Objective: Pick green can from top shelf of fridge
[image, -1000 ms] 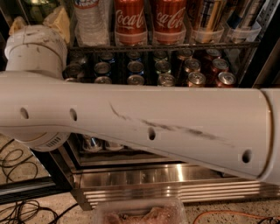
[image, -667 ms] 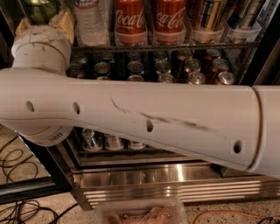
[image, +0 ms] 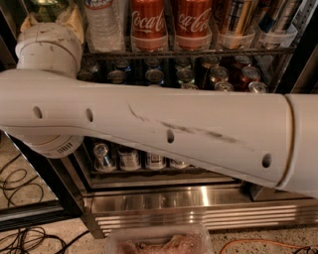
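Observation:
My gripper [image: 49, 12] is at the top left, above the white wrist joint [image: 49, 47], reaching into the fridge at the top shelf [image: 198, 52]. A shiny pale-green can [image: 47, 4] shows right at the gripper, mostly cut off by the frame's top edge. My thick white arm [image: 174, 134] crosses the whole view and hides much of the middle rack.
On the top shelf stand a water bottle [image: 102, 25], two red Coca-Cola cans [image: 147, 25] and tall cans in clear bins [image: 278, 37]. Short cans [image: 154, 77] fill the lower racks. Below are the steel base [image: 198, 203], black floor cables [image: 20, 238] and a plastic container [image: 159, 240].
The wrist and gripper have shifted slightly right and up toward the top shelf. The drinks on the racks have not moved.

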You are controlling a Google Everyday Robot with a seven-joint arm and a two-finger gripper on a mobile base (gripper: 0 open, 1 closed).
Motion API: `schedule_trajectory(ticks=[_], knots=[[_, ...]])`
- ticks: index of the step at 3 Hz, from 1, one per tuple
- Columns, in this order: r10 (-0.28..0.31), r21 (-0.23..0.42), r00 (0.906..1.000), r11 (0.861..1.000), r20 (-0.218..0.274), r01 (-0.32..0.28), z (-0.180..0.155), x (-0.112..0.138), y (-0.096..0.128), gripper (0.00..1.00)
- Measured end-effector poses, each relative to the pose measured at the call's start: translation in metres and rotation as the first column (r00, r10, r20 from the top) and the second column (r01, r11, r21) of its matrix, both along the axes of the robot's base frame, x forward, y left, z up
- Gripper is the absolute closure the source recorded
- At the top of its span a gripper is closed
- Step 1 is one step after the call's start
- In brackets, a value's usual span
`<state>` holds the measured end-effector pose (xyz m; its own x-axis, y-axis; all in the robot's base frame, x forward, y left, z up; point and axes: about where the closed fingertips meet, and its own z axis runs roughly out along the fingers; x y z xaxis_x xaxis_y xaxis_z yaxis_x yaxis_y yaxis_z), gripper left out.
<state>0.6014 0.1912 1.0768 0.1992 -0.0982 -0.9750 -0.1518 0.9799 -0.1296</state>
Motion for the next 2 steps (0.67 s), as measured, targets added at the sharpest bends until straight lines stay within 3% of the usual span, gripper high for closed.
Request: schedule_trajectory(ticks=[2], knots=[[0.011, 0.02, 0.9999, 1.0, 0.003, -0.011, 0.004, 0.0004, -0.0006, 1.0]])
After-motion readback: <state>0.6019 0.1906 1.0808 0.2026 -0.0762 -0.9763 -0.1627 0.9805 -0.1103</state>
